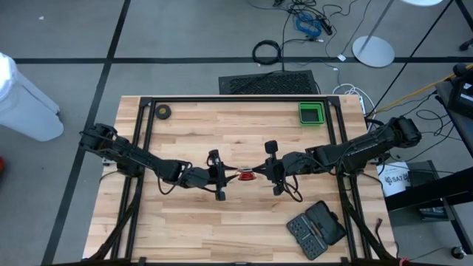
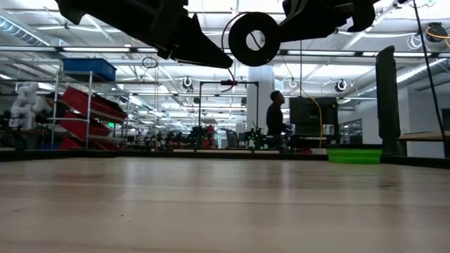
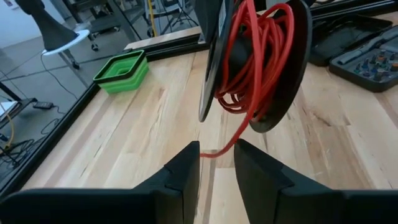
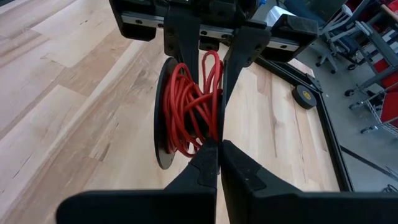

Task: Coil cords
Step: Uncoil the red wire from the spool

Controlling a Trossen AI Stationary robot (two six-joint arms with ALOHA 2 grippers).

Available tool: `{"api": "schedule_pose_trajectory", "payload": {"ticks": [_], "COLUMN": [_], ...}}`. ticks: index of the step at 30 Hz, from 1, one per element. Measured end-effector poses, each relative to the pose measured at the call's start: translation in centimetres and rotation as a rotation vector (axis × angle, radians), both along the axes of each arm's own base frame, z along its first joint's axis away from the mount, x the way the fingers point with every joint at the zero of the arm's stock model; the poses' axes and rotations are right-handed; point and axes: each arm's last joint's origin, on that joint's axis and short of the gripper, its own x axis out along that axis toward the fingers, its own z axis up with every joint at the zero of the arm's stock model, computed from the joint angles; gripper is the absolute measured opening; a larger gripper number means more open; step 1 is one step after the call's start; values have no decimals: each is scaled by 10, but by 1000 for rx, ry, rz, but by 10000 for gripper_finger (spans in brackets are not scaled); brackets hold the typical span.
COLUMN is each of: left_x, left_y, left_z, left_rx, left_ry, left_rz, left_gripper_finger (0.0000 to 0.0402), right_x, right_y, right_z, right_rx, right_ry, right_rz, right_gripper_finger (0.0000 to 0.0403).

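The red cord (image 3: 258, 59) is wound in loose turns on a black two-disc reel (image 1: 246, 175) that hangs over the table's middle. The reel stands on edge, and in the low view (image 2: 253, 39) it is well clear of the wood. My right gripper (image 4: 219, 146) comes in from the table's right and is shut on the reel. My left gripper (image 3: 216, 149) faces it from the left, just short of the reel and open. A loose strand of the cord (image 3: 227, 144) drops from the reel into the gap between its fingers. My right gripper pinches the rim of one reel disc (image 4: 220, 134) between its two fingers, slanting down from the table's right side. The reel is lifted clear with its discs upright. My left gripper's fingers stand on either side of the loose strand; whether a finger (image 3: 186, 171) touches it, I cannot tell.
A green bin (image 1: 311, 113) stands at the far right and a small black roll (image 1: 162, 111) at the far left. An open black tool case (image 1: 316, 229) lies near the front right corner. Black frame rails (image 1: 145, 133) run along the table's sides.
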Motion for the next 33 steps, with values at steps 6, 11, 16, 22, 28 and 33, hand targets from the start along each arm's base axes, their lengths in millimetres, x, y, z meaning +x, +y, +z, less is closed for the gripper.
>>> {"api": "schedule_pose_trajectory", "payload": {"ticks": [6, 11, 16, 22, 28, 33], "left_x": [0, 0, 0, 0, 4, 9], "left_y": [0, 0, 0, 0, -4, -13], "left_z": [0, 0, 0, 0, 10, 24], "left_rx": [21, 24, 27, 27, 19, 17], "left_ry": [5, 4, 4, 3, -21, -58], "left_rz": [-7, -3, 2, 2, -5, -29], "left_gripper_finger": [70, 11, 8, 3, 3, 2], "right_x": [0, 0, -1, -1, 0, 0], "right_y": [0, 0, 0, -5, -12, -13], "right_z": [0, 0, -1, -4, -5, -5], "right_rx": [0, 0, -3, -1, 19, 24], "right_ry": [0, 0, 12, 40, 52, 57], "right_rz": [0, 0, -1, -22, -61, -68], "right_gripper_finger": [0, 0, 0, 0, 0, 0]}}
